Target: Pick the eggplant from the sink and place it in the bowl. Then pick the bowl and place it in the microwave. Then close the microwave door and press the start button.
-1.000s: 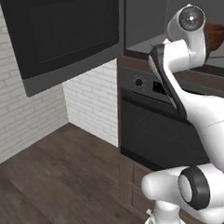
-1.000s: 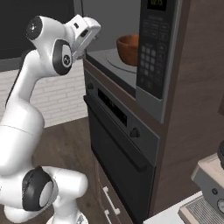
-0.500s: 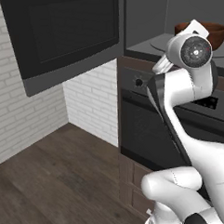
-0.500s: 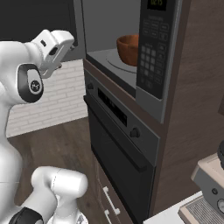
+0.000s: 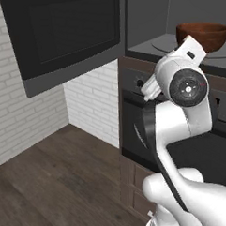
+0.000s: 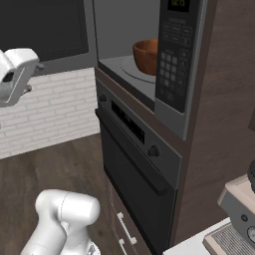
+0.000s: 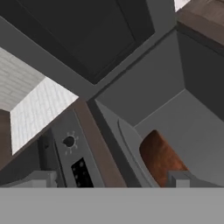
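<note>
Now my arm has swung back clear of the microwave [image 6: 172,60], claw [image 7: 107,179] spread apart and empty, leaving the bowl [image 6: 146,56] on the turntable, so the microwave door [image 5: 68,37], hanging wide open, comes next.

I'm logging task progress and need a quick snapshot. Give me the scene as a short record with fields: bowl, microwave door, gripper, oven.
bowl: the bowl sits on the turntable inside the microwave
microwave door: the microwave door stands swung open to the left
gripper: the gripper is open and holds nothing, outside the cavity
oven: the oven below is shut
step left: close door, press start
</note>
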You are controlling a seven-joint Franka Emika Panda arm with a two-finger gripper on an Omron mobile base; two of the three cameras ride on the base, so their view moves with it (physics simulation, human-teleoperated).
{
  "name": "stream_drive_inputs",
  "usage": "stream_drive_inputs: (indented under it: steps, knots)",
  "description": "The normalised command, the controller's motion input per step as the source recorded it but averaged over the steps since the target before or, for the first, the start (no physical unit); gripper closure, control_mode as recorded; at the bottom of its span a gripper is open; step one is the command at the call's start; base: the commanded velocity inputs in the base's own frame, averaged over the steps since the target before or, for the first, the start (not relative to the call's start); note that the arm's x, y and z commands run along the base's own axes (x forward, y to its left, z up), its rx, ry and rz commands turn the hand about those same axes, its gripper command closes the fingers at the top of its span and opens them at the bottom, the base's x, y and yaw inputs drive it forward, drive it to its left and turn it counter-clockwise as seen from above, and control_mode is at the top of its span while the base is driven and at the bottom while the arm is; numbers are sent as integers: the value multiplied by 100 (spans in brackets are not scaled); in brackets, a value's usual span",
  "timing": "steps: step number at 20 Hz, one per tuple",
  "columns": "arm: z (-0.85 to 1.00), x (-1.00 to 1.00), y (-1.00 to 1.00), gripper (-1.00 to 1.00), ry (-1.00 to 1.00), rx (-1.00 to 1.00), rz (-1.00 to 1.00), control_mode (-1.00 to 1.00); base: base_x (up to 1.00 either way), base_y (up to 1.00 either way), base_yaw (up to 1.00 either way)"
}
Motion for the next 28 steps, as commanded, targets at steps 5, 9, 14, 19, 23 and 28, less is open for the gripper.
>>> stream_drive_inputs:
  steps: [5, 9, 14, 19, 23, 28]
  knots:
    - [0, -50, 69, -100, -2, 0, -11, -100, 0, 0, 0]
    - [-1, -16, 81, -100, -1, -2, -20, -100, 0, 0, 0]
    - [-13, 7, 89, -100, 5, -6, -13, -100, 0, 0, 0]
    - [-20, -6, 86, -100, 0, -12, -9, -100, 0, 0, 0]
    - [-18, -19, 94, -100, 1, -15, -11, -100, 0, 0, 0]
    - [-34, 5, 90, -100, 10, -20, -8, -100, 0, 0, 0]
